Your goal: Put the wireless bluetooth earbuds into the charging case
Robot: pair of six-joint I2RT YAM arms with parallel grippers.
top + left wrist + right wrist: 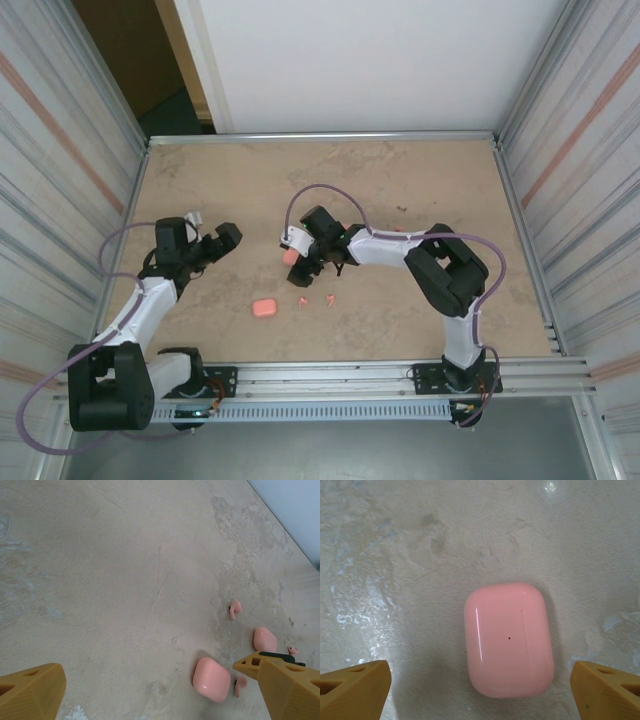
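Observation:
A closed pink charging case (509, 640) lies flat on the table, and my right gripper (480, 695) hovers open over it with a yellow finger on each side, clear of it. From above, that case (290, 257) peeks out under the right gripper (300, 262). A second pink case (264, 307) lies nearer the front, with two tiny earbuds (303, 300) (329, 298) to its right. My left gripper (228, 236) is open over bare table. In its wrist view the open left gripper (150, 680) has a case (211, 679) and an earbud (240, 685) by its right finger (285, 685).
The left wrist view also holds another pink case (264, 639) and two more earbuds (235, 608) (293, 650) farther off. Metal rails (520, 200) edge the tan table (400, 180), with corrugated walls on both sides.

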